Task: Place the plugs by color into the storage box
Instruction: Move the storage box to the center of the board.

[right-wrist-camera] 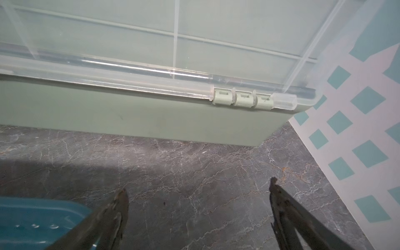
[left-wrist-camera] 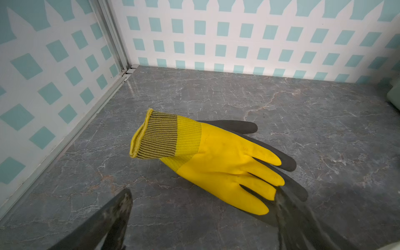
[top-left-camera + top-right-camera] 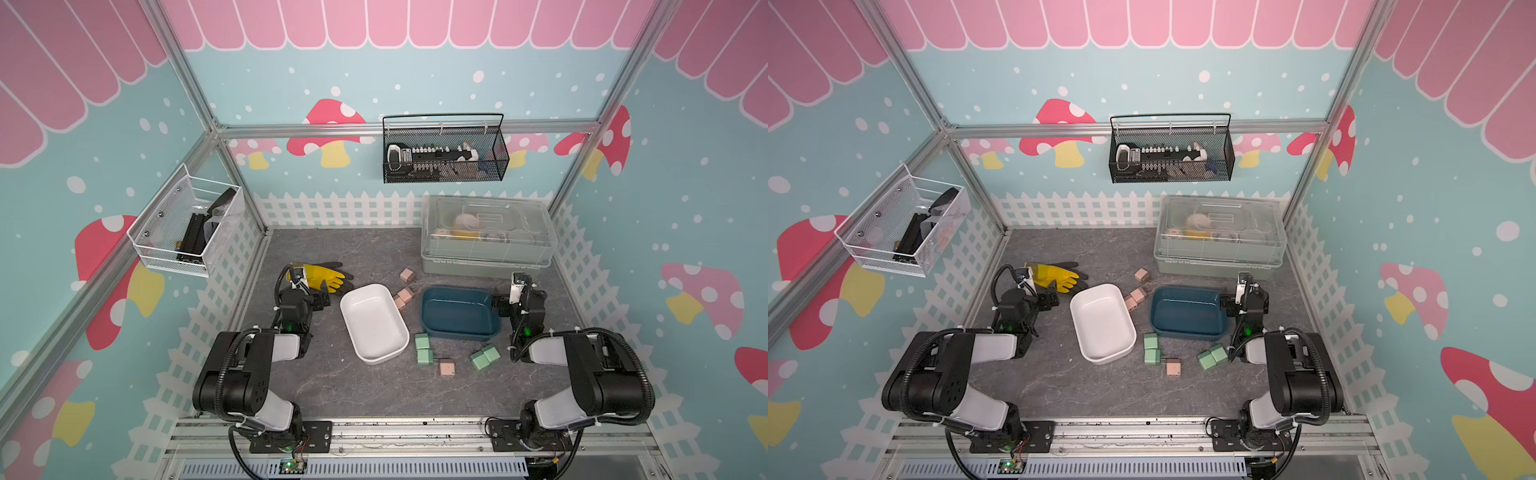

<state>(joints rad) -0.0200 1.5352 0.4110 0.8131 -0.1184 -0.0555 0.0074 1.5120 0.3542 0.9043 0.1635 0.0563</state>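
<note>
Plugs (image 3: pixel 424 348) lie scattered right of the white tray (image 3: pixel 374 320), the teal tray (image 3: pixel 457 311) among them. Left gripper (image 2: pixel 203 192) and right gripper (image 1: pixel 198 185) gape, holding nothing.

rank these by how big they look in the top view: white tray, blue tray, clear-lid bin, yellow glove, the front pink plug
1. clear-lid bin
2. white tray and blue tray, too alike to rank
3. yellow glove, partly hidden
4. front pink plug
</note>
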